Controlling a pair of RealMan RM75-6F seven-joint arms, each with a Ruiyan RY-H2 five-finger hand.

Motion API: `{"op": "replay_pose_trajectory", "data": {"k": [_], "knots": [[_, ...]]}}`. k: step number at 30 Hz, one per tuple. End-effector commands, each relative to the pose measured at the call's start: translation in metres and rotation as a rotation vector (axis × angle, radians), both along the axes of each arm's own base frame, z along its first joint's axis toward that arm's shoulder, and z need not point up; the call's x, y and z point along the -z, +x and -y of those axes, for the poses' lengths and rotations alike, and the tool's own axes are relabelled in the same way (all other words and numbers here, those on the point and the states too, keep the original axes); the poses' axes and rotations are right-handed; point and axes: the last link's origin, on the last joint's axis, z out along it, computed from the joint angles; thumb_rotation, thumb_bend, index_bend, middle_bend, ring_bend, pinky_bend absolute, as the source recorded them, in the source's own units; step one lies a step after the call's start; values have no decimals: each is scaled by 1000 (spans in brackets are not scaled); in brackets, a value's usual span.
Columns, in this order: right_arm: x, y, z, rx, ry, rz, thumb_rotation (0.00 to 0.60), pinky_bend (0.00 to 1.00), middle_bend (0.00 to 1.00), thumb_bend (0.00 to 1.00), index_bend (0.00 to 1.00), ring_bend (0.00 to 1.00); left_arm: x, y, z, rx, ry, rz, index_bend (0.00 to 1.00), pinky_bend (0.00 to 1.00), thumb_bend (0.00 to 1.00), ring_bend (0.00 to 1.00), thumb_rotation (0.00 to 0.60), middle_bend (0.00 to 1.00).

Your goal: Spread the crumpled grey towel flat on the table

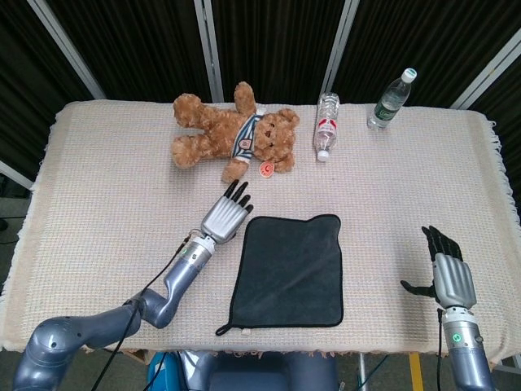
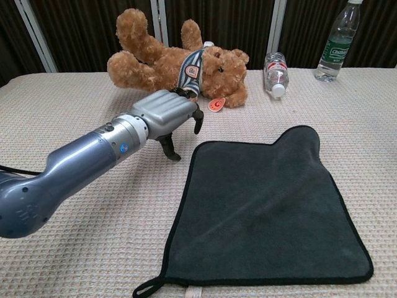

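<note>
Grey towel (image 1: 289, 270) flat on table (image 1: 106, 195). Left hand (image 1: 225, 217) and right hand (image 1: 447, 275): fingers apart, holding nothing.

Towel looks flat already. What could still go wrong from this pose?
1. The left robot hand hovers between the grey towel and the teddy bear; reaching further forward would likely knock the bear.
2. Swinging back low could snag the towel's top left corner and rumple it again.
3. The towel's hanging loop lies near the table's front edge, so a tug there might drag it off.
</note>
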Motion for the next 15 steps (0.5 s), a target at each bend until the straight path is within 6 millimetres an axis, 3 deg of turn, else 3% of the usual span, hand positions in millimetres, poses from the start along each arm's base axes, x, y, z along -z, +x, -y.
{"op": "replay_pose_trajectory", "data": {"k": [1,15], "knots": [[0,-1,1,5,-3,2,600,0,0,124,0,0,15,15,-2,12,-6,20,399,1,48,6,600,246],[-1,-3,3,15,-5,14,600,0,0,125,0,0,33,37,4,66,-10,115,398,3,55,6,600,248]]}}
